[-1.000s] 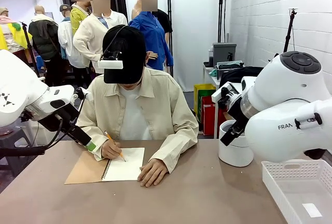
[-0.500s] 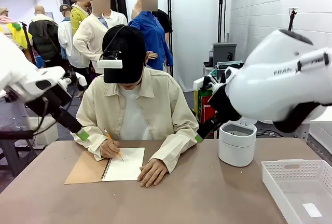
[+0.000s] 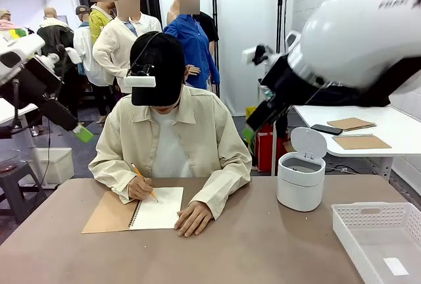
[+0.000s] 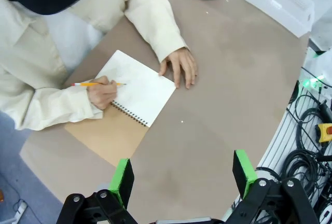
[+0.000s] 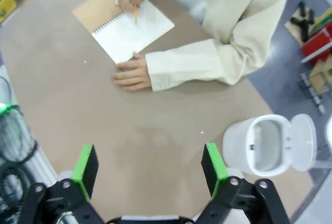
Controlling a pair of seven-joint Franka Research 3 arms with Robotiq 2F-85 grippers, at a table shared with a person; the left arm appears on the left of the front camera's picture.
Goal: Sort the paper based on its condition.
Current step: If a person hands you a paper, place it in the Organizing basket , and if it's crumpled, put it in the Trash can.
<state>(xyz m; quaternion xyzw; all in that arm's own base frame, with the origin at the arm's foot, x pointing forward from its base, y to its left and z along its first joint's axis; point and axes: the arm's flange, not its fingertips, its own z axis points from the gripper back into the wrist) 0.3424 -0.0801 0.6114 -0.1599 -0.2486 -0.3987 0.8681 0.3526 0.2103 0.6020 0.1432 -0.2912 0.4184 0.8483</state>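
Watching both wrist feeds, I see my left end effector (image 4: 182,177) and right end effector (image 5: 149,169) hanging high above the tabletop (image 3: 263,244), jaws spread wide, holding nothing. The paper (image 3: 163,208) is the open spiral notebook's (image 3: 108,215) white page, under the person's pencil hand (image 3: 139,190).

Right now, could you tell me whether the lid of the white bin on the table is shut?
No, the white bin stands with its lid flipped open, so its hollow inside is in plain view.
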